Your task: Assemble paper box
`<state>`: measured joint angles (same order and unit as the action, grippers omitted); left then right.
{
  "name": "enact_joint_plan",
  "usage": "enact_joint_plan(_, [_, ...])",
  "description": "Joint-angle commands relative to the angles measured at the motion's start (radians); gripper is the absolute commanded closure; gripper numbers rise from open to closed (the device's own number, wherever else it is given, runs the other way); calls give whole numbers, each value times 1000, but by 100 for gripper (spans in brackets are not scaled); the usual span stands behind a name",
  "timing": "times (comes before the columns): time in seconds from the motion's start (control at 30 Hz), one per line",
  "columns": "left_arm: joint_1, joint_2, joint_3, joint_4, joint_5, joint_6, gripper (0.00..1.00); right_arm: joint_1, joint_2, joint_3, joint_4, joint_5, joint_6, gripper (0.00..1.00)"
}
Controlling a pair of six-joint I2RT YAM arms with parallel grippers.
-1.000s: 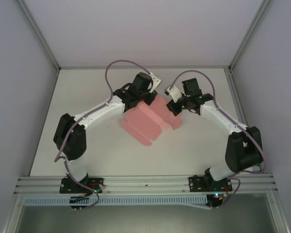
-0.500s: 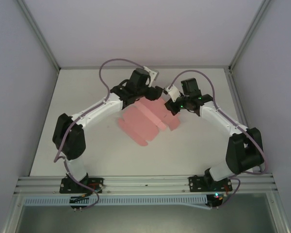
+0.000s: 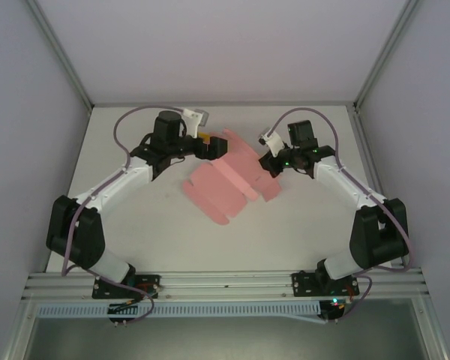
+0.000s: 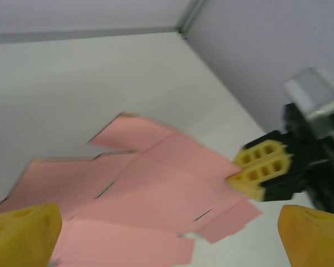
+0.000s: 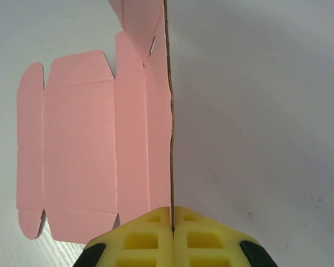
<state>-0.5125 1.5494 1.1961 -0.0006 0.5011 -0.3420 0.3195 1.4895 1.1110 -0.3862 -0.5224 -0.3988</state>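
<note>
Our right fingers [image 5: 166,225] pinch one edge of the pink paper box [image 3: 229,180] while our left fingers [image 3: 206,142] stand apart beside it. Unsupported, it may sag, slip or crease.

Paper box [image 3: 229,184] on table [image 3: 135,240] between left hand [image 3: 210,146] and right hand [image 3: 268,161]

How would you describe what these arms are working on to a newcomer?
On the white table, look midway between the two arms. There lies the paper box, an unfolded cut sheet with flaps, its edge pinched by the right gripper. It is the only pink thing.
</note>
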Motion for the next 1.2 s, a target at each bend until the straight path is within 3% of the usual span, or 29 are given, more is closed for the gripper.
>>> enact_joint_plan(0.0, [14,70,31,80,123,-39,1,0,-7,6,16,-101,-48,100])
enact_joint_plan(0.13, [64,111,32,122,156,-26,0,0,-28,-6,-9,-211,-158,100])
enact_joint_plan(0.33, [68,165,49,208,380,35,1,-1,-58,-42,10,-352,-263,100])
enact_joint_plan(0.5, [63,163,21,271,471,52,2,-3,-38,-25,39,-294,-217,100])
enact_joint_plan(0.67, [63,105,17,135,368,135,3,-11,-21,-10,23,-170,-180,100])
enact_joint_plan(0.83, [44,65,52,-36,207,224,4,-26,-18,-8,11,-157,-152,100])
enact_joint_plan(1.17, [-32,46,92,-89,121,290,20,-31,-9,6,3,-144,-128,100])
